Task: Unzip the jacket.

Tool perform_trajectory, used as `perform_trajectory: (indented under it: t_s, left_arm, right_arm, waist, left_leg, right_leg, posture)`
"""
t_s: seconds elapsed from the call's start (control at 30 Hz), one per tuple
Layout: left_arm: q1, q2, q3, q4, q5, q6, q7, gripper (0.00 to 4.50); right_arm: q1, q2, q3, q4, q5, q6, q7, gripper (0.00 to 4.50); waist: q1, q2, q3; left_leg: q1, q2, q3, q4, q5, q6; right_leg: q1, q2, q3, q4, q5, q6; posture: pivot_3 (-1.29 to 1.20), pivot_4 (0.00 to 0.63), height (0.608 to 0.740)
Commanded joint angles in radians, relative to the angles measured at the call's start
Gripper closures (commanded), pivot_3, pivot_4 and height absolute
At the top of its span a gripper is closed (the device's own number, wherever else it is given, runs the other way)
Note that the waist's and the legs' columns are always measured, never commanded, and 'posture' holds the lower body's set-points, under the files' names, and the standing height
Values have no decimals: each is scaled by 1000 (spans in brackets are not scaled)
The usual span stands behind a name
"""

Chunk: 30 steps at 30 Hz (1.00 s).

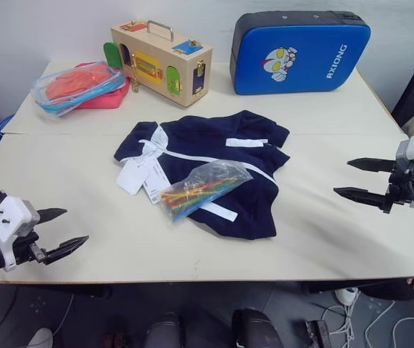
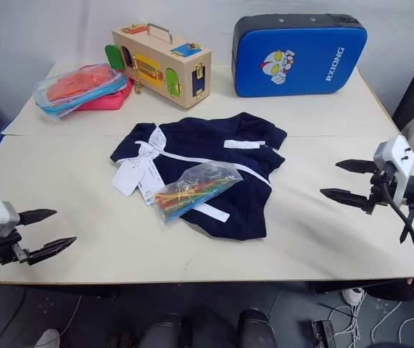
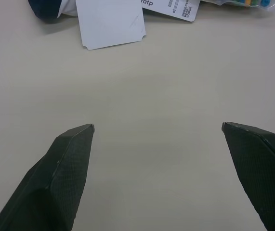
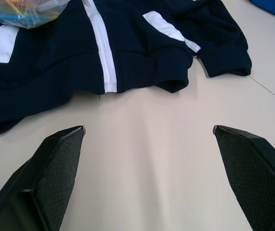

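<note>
Atop the jacket (image 1: pixel 214 170), a clear bag (image 1: pixel 198 188) of colored sticks (image 1: pixel 186 194).

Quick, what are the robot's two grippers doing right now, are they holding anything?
Left gripper: open, holding nothing, above the table.
Right gripper: open, holding nothing, apart from the jacket.

robot test lab: worktable (image 1: pixel 323 239) with lock-box toy (image 1: pixel 162 60), floor cables (image 1: pixel 381 319)
</note>
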Motion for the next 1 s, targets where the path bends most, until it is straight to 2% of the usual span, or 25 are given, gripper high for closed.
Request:
perform_trajectory:
  t_s: [0.03,0.5,1.0]
  left_arm:
    - [13,5,43,-9,-2,-15,-10,24]
    - [-2,6,27,2,7,-4,10,24]
    - [-105,3,-18,-32,-77,101,-10,24]
  right_arm:
    - [4,-1,-23,-33,19,5,0,0]
    - [31,10,-33,-80,29,19,-30,0]
    - [56,6,-72,-169,105,125,-50,0]
  waist:
    - [-1,0,0]
    - [-5,0,0]
    - [-13,0,0]
  left_leg:
    - [0,0,0,0,0,0]
    - [0,0,0,0,0,0]
    - [0,0,-1,0,0,0]
  right_leg:
    - [0,0,0,0,0,0]
    - [0,0,0,0,0,0]
    - [0,0,0,2,0,0]
  posture:
    - [0,150,740]
    - [0,150,740]
    - [0,150,740]
